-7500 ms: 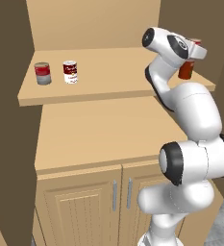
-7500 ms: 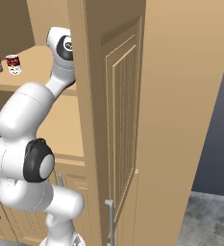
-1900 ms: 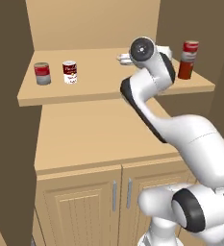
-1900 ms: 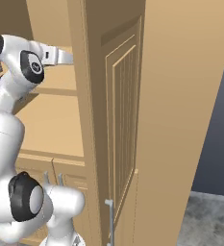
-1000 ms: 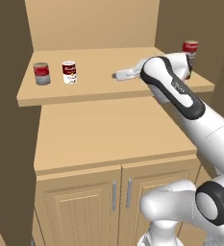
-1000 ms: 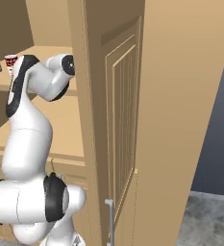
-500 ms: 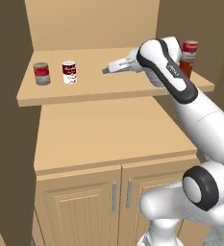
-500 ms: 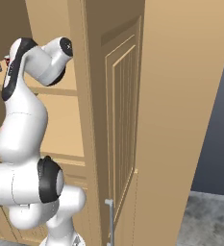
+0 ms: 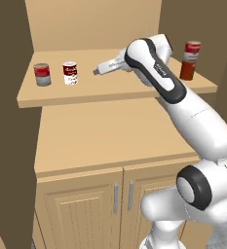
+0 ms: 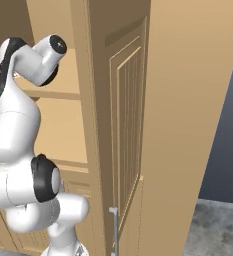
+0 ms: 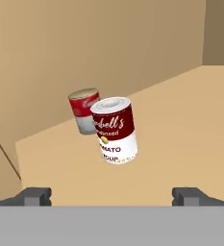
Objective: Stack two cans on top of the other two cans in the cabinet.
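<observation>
Two cans stand at the left end of the cabinet's shelf [image 9: 134,92]: a dark-red-and-white labelled can [image 9: 70,73] [image 11: 116,129] and, left of it, a red-and-grey can [image 9: 42,74] [image 11: 83,110]. At the shelf's right end a red-and-grey can [image 9: 191,50] sits stacked on an orange-red can [image 9: 186,71]. My gripper [image 9: 96,71] [image 11: 112,197] hovers over the shelf, right of the labelled can, and points at it. It is open with nothing between its fingertips [image 11: 34,196]; in the hand view the labelled can stands centred between them, still some way off.
Under the shelf lies the tan counter [image 9: 110,131], above two closed panelled doors [image 9: 85,204] with metal handles. Dark brown side walls [image 9: 5,121] flank the niche. In the right base view a tall tan panel [image 10: 128,125] rises just right of my arm.
My gripper has swung left along the shelf, away from the stacked cans on the right and toward the labelled can. It has opened. The cans have not moved.
</observation>
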Robot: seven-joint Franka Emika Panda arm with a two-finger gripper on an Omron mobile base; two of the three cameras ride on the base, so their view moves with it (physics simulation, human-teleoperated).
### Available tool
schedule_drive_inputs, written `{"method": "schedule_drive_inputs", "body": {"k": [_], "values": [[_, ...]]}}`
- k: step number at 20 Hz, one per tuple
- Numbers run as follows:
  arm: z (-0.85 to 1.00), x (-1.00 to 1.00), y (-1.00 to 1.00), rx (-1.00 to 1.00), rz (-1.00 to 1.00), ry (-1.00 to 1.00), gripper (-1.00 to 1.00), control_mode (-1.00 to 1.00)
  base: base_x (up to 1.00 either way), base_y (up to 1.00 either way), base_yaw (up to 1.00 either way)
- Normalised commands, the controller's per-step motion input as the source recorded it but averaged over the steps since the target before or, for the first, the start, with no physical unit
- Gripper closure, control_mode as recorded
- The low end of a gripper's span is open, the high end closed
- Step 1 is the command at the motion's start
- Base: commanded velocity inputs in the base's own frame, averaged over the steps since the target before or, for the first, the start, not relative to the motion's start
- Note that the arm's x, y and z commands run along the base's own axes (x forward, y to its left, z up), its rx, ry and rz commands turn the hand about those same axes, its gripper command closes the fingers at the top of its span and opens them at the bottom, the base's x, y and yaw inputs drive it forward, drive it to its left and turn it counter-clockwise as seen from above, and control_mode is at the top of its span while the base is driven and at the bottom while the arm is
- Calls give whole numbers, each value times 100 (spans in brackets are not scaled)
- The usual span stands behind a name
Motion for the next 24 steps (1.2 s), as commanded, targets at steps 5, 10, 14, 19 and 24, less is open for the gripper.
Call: {"method": "schedule_drive_inputs", "body": {"k": [5, 10, 14, 19, 24], "values": [[0, 21, 34, -2, 0, 0, -100, -100, 0, 0, 0], [0, 14, 38, -4, 0, 1, -100, -100, 0, 0, 0], [-4, 15, 37, -5, 1, 0, -100, -100, 0, 0, 0], [-7, 13, 27, -3, 0, 0, -100, -100, 0, 0, 0], [-14, 16, 14, -5, 0, 0, -100, -100, 0, 0, 0]]}}
